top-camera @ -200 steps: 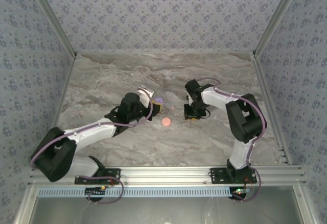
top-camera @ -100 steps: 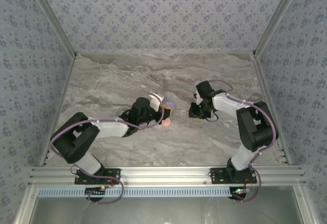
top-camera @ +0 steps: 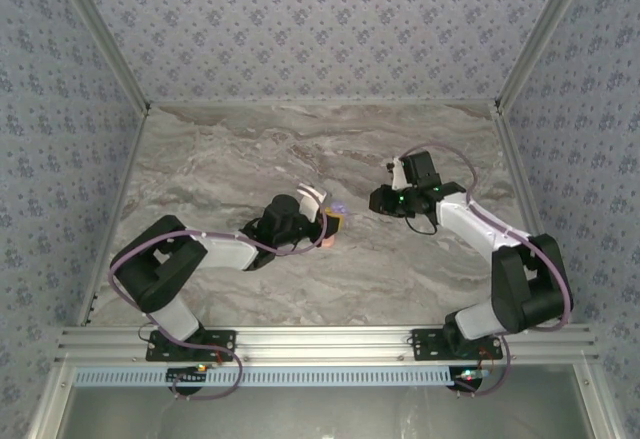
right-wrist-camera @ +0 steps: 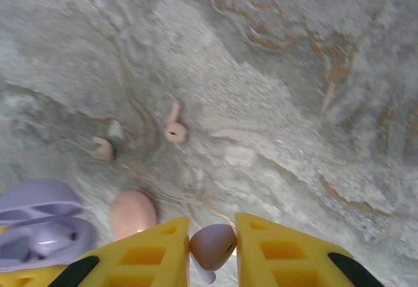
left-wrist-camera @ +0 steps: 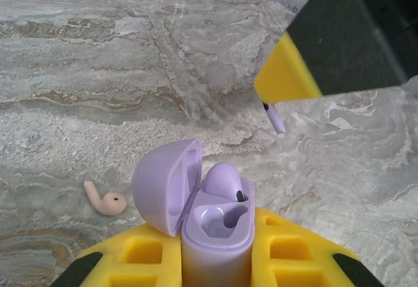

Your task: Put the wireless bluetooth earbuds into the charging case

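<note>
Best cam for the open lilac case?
Left wrist: the lilac case sits centre frame, lid open, one earbud seated. Right wrist catches the case at the lower-left edge; top external gives a tiny lilac speck.

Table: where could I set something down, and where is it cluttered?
Free: the table's far strip along the back wall, and the near stretch between the left arm and right arm. Crowded: the middle, where the left gripper holds the open lilac case, the right gripper holds a lilac earbud, and pink earbuds and a pink case lie.
</note>
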